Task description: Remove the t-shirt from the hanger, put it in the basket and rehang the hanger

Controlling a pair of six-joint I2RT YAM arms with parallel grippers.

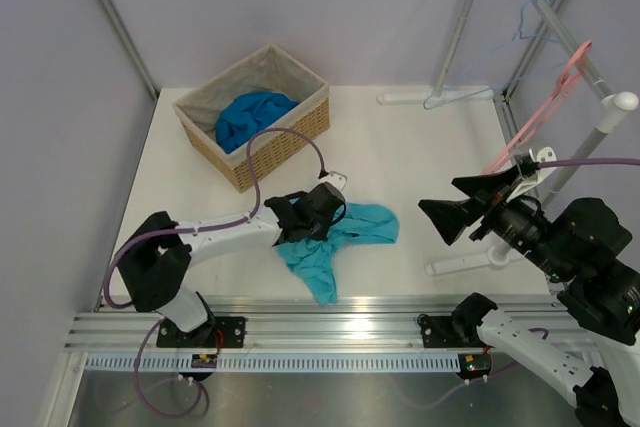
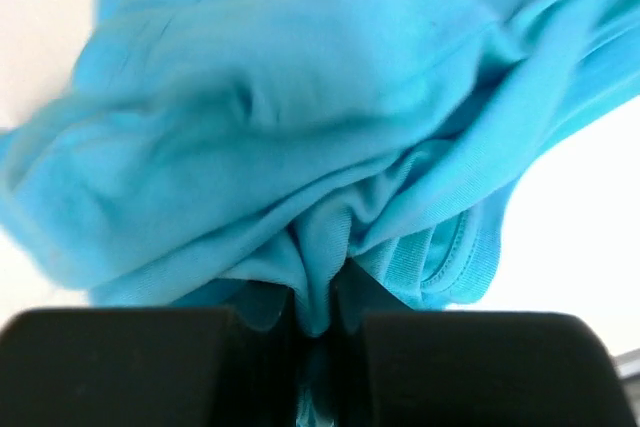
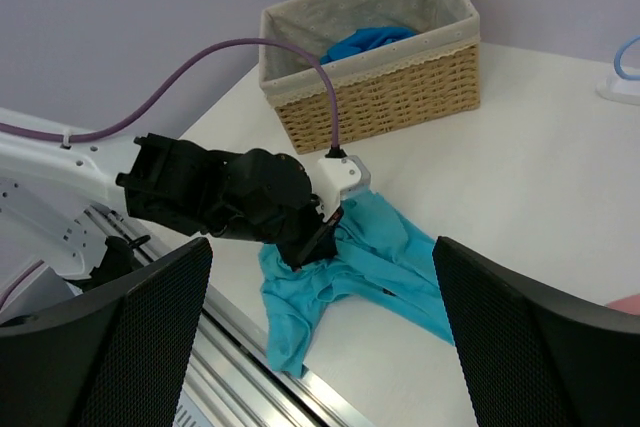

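Two fingers pinching teal cloth near the front edge.
I am squeezing my left gripper onto a fold of the t-shirt, which is lying crumpled on the table, its tip nearly touching the front rail. My right gripper is hovering spread wide over open tabletop. The hanger is dangling from the rack, well apart, and the basket is sitting behind.
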